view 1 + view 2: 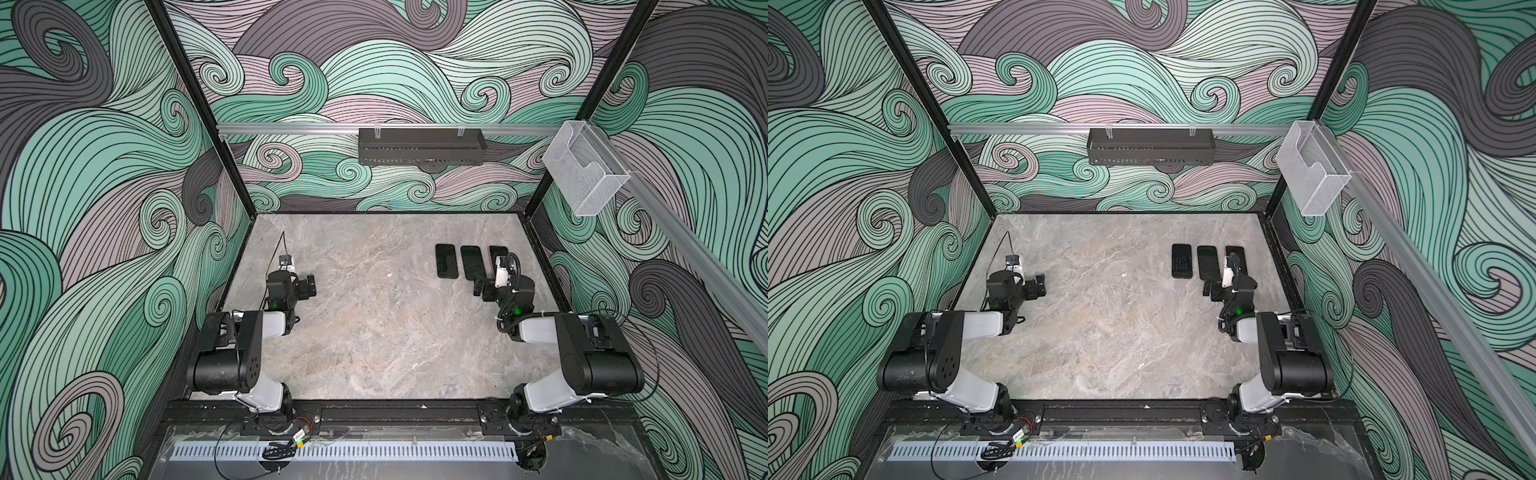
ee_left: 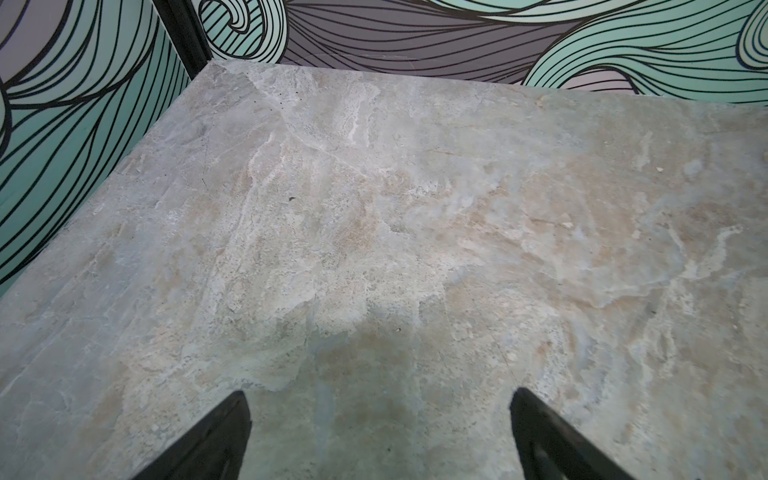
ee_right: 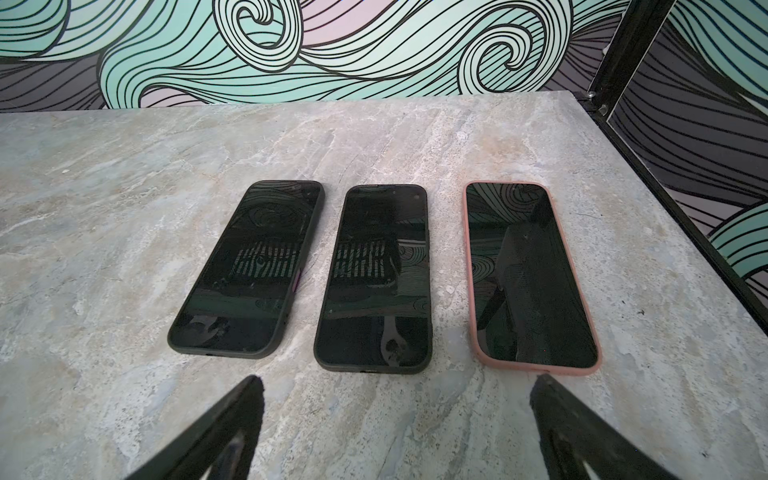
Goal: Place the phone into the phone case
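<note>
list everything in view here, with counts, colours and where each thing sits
dark-rimmed phones: 2, black, side by side, far right of table, screens up
pink-cased phone: 1, black screen, pink rim, beside them, nearest right wall
table: 1, grey marble
wire basket: 1, black, hung on back rail
mesh bin: 1, silver-white, on right rail
left gripper: 1, black, open, over bare table
right gripper: 1, black, open, just short of the phones

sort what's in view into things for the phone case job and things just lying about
For the job: leftmost dark-cased phone, middle dark-cased phone, pink-cased phone, all already cased; the right gripper, open, near them.
Just there: black perforated basket, silver-white mesh holder, both hung on the wall rails.
</note>
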`<control>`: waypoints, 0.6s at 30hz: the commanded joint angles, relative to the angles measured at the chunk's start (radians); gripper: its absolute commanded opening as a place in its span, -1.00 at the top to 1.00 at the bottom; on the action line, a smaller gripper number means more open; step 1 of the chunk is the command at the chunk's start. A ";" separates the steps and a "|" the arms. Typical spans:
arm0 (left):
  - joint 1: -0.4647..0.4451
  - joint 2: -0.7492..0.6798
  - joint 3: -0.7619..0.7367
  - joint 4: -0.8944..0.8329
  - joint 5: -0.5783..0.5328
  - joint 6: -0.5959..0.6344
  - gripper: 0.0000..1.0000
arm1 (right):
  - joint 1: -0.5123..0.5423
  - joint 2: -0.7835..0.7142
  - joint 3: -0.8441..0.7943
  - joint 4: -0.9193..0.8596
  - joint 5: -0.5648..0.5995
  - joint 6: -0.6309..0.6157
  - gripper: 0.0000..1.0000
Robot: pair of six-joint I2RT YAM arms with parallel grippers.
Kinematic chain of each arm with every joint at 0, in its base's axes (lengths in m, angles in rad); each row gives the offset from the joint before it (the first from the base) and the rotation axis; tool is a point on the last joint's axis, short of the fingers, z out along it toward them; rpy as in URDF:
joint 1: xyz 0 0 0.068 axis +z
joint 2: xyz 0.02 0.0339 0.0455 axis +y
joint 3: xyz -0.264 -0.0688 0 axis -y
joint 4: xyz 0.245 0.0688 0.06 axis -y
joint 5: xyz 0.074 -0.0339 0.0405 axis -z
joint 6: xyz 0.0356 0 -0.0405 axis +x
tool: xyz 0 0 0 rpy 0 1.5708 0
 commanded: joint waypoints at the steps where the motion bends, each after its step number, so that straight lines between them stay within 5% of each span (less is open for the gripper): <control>1: 0.010 -0.012 0.025 -0.013 0.019 0.004 -0.97 | 0.006 -0.010 0.010 0.017 0.013 -0.010 -0.98; 5: 0.019 -0.024 -0.003 0.026 0.147 0.053 -0.97 | 0.005 -0.010 0.010 0.015 0.013 -0.010 -0.98; 8: 0.017 -0.017 0.024 -0.022 -0.027 -0.027 -0.97 | 0.006 -0.009 0.010 0.016 0.014 -0.010 -0.99; 18: 0.020 -0.017 0.012 0.007 0.092 0.029 -0.97 | 0.006 -0.009 0.010 0.016 0.014 -0.010 -0.99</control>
